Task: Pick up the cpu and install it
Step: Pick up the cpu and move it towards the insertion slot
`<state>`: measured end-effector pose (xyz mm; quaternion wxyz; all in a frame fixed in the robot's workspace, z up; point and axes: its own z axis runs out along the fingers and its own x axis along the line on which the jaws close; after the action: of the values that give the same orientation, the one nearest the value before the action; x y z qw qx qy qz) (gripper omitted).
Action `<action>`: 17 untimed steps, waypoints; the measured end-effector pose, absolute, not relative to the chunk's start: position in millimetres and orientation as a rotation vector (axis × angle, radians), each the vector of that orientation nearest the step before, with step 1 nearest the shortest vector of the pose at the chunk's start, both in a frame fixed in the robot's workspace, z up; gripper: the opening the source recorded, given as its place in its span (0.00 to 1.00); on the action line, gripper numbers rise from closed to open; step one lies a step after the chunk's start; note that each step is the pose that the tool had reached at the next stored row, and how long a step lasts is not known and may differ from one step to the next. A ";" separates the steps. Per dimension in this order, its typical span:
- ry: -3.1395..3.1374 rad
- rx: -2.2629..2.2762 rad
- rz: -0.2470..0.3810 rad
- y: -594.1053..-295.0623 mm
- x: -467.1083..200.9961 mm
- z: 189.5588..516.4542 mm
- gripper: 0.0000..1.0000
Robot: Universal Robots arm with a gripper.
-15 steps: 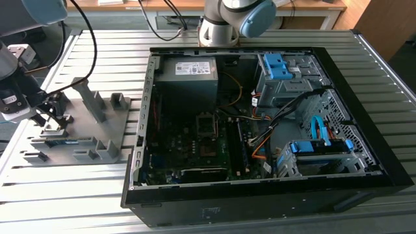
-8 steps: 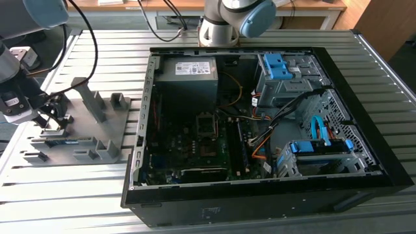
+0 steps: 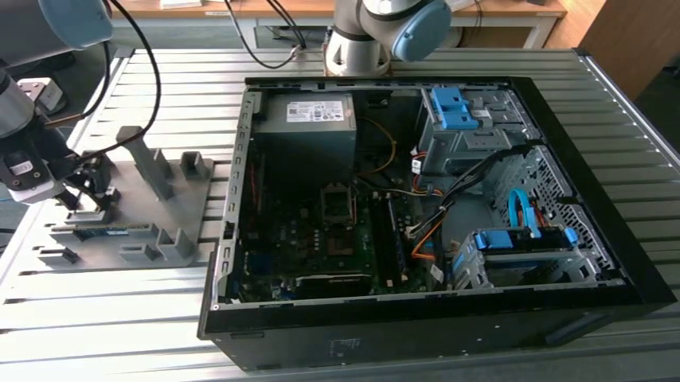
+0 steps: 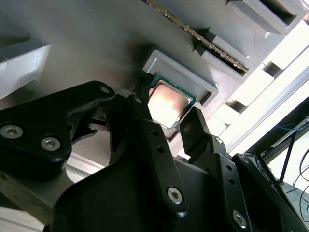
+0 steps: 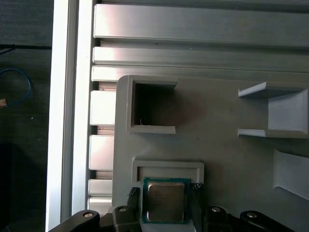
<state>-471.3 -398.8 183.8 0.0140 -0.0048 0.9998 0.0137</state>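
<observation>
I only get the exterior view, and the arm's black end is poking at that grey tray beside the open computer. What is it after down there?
Observer: In both wrist views the gripper sits right at the cpu, a small square chip lying in a shallow pocket of the grey tray.
Operator: Which way up is the chip?
Observer: Its silvery metal face is up, with a thin green edge round it.
Operator: Are there more chips in that tray?
Observer: The square pocket next to it in the first wrist view holds no chip.
</observation>
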 end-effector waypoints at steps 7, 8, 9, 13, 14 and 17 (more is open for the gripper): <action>3.113 -0.015 0.042 -398.8 -471.3 183.7 0.47; 3.113 -0.015 0.043 -398.8 -471.4 183.7 0.47; 3.113 -0.015 0.043 -398.8 -471.3 183.6 0.47; 3.113 -0.015 0.042 -398.8 -471.3 183.6 0.47; 3.113 -0.015 0.043 -398.8 -471.3 183.5 0.47; 3.113 -0.015 0.043 -398.8 -471.3 183.5 0.47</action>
<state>-471.3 -398.8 183.5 0.0140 -0.0048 0.9998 0.0137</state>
